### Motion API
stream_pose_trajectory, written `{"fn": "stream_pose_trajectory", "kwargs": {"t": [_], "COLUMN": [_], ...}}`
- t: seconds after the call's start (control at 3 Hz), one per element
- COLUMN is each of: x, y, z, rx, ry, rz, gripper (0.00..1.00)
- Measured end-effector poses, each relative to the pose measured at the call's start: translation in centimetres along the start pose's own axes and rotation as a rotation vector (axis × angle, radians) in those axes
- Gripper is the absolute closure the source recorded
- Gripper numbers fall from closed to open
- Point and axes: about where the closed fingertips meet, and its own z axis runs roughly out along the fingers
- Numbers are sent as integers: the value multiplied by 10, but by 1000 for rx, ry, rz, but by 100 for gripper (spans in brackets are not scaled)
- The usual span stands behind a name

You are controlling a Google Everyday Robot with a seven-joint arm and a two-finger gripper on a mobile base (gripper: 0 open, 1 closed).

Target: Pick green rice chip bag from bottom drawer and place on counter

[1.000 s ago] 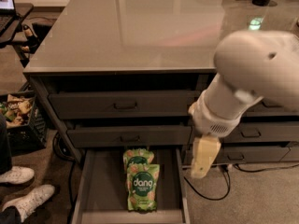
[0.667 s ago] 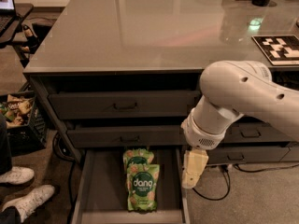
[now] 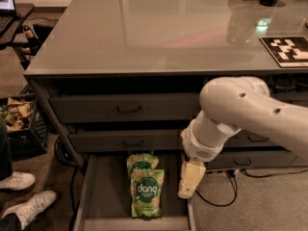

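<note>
The bottom drawer (image 3: 103,196) is pulled open at the foot of the cabinet. Two light-green pouches lie inside it, one partly over the other. The near one is the green rice chip bag (image 3: 147,194), with a dark round "dang" badge. Its twin pouch (image 3: 141,161) lies just behind it, partly covered. My gripper (image 3: 186,183) hangs from the white arm over the drawer's right edge, just right of the bags and apart from them. The glossy grey counter (image 3: 159,28) fills the upper frame.
Two handled drawers (image 3: 127,110) sit shut above the open one. A black-and-white patterned tile (image 3: 287,49) lies on the counter's right side. A person's white shoes (image 3: 21,196) and a crate of snacks (image 3: 17,117) are at the left. Cables lie on the carpet at the right.
My arm has swung lower and to the left. The gripper has come closer to the drawer's right edge and the bags. The bags have not moved.
</note>
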Motion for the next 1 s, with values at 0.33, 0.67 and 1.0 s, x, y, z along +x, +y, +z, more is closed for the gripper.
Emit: {"fn": "stream_pose_trajectory", "kwargs": {"t": [0.33, 0.67, 1.0], "x": [-10, -19, -19], "y": [-19, -36, -36], "z": [47, 102, 102], "rx": [24, 4, 4], "ry": [-44, -69, -69], "rz": [10, 15, 15], "gripper": [0, 0, 0]}}
